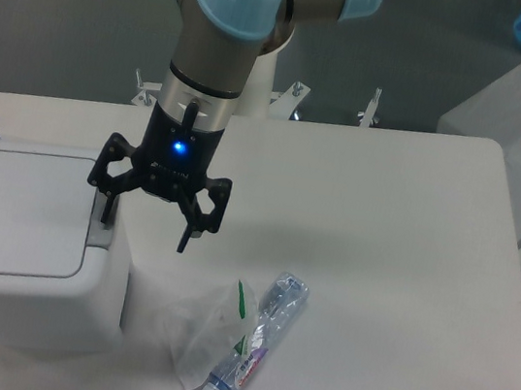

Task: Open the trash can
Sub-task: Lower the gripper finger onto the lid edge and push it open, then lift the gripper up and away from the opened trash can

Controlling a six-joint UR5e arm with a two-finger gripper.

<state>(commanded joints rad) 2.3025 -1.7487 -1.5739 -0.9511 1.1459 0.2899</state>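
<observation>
camera view from the fixed mount shows us our black two-finger gripper (146, 220) pointing down with its fingers spread wide and nothing between them. we see one finger (107, 206) at the right edge of the flat white lid, beside the grey rectangular push-button tab (98, 232); the other finger hangs past the bin's side over the white table (384, 223). the large boxy white plastic trash can (30, 259) sits at the table's left, lid closed. near its right lies a small clear plastic bottle (259, 337) against a see-through bag (206, 329).
</observation>
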